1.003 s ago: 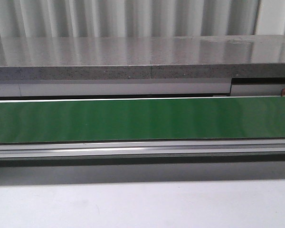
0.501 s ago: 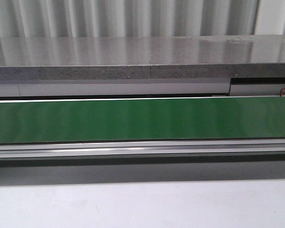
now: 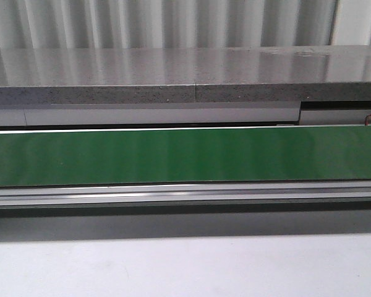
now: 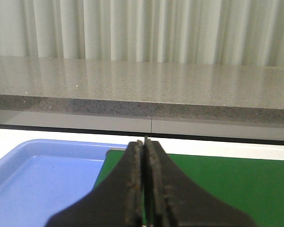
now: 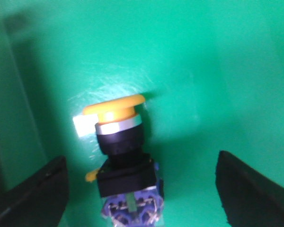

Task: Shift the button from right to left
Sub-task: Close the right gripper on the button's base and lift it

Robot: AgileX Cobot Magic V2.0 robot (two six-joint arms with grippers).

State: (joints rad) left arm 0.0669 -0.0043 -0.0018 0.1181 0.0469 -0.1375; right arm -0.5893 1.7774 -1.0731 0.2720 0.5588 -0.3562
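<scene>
Item: button (image 5: 120, 156), lower centre of frame on green surface (image 5: 203, 71). My right fingers (image 5: 132, 189) wide astride it (left fingers (image 4: 144, 189) pressed together, idle); approach step, closing on the collar is next.

Both pincers are black: the left pincer (image 4: 144, 189) has scuffed, worn pads (image 4: 134, 189).

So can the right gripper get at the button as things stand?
Probably yes. The right gripper is open, with a finger on either side of the button, which lies on a green surface. Nothing shows between fingers and button. Neither finger touches it yet.
</scene>
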